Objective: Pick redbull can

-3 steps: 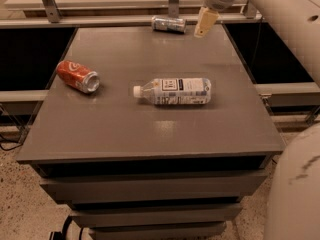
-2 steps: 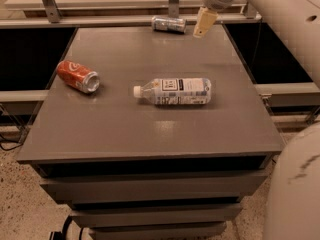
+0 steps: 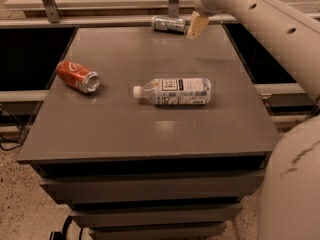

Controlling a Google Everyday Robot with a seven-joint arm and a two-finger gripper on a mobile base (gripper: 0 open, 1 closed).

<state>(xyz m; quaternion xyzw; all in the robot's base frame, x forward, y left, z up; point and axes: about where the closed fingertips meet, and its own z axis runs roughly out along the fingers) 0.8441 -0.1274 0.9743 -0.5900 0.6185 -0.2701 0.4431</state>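
Note:
The redbull can (image 3: 168, 24), slim and silvery with dark blue patches, lies on its side at the far edge of the grey table (image 3: 125, 129). My gripper (image 3: 196, 26) hangs from the arm at the top right. It is just to the right of the can, close beside it and well above the table top. It holds nothing that I can see.
An orange-red soda can (image 3: 77, 76) lies on its side at the table's left. A clear plastic bottle with a white cap (image 3: 174, 91) lies in the middle. My arm (image 3: 260, 19) crosses the upper right. A rail and posts stand behind the table.
My gripper has shifted slightly left, closer to the redbull can. The cans and the bottle have not moved.

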